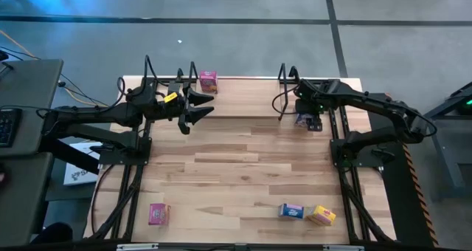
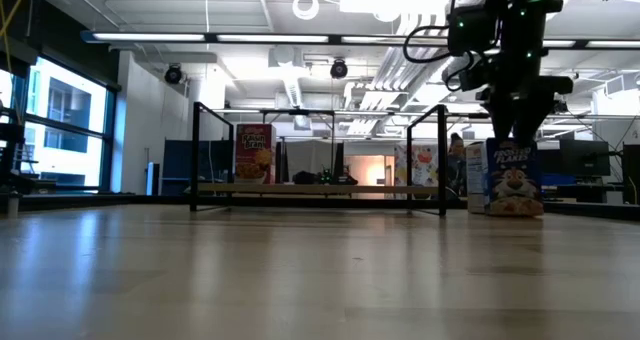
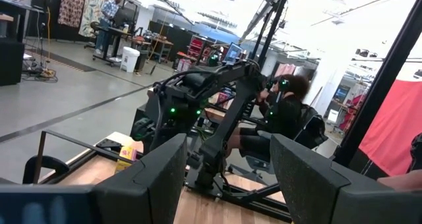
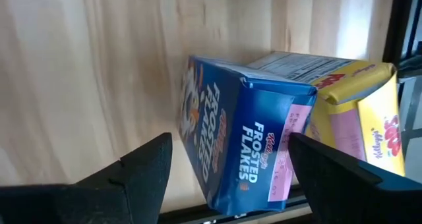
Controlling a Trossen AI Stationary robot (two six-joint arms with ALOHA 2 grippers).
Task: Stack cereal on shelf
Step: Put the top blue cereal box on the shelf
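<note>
The right claw hangs spread over the blue cereal at the shelf's right end, while the left claw, also spread, hovers by the pink cereal near the table's far edge.

Floor: smooth grey concrete crossed by dark seam lines.
Ceiling: white, open, with exposed ducts and long strip lights.
Windows: tall dark-framed panes along one side, daylight coming through.
Desk: grey, beside the table, a keyboard at its edge.
Far room: open workshop floor with benches, monitors and a white bin.
People: one standing at a distant bench, one seated nearer.
Red cloth: hangs at one side.
</note>
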